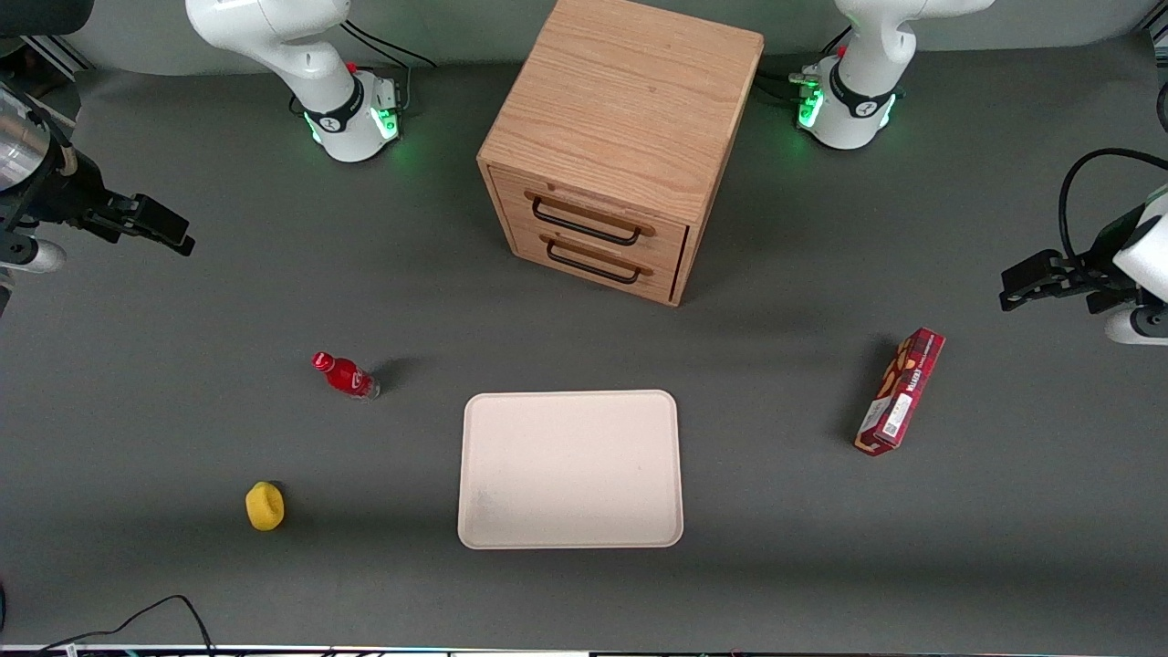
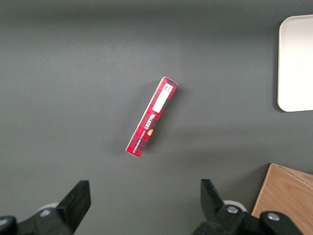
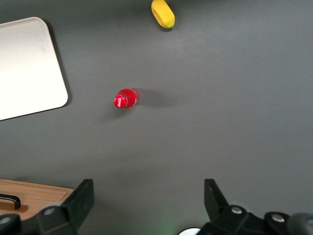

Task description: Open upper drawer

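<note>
The light oak cabinet (image 1: 620,119) stands at the middle of the table, farther from the front camera than the tray. The upper drawer (image 1: 591,212) is shut, its front flush, with a thin black wire handle (image 1: 584,224) under a wooden bar. The lower twin drawer (image 1: 595,258) sits just below it, also shut. My right gripper (image 1: 173,230) hangs above the bare table toward the working arm's end, well apart from the cabinet. It is open and empty (image 3: 147,191). A corner of the cabinet (image 3: 34,193) shows beside one finger in the right wrist view.
A cream tray (image 1: 570,470) lies in front of the cabinet, nearer the front camera. A red bottle (image 1: 345,375) and a yellow object (image 1: 265,505) lie toward the working arm's end. A red box (image 1: 900,392) lies toward the parked arm's end.
</note>
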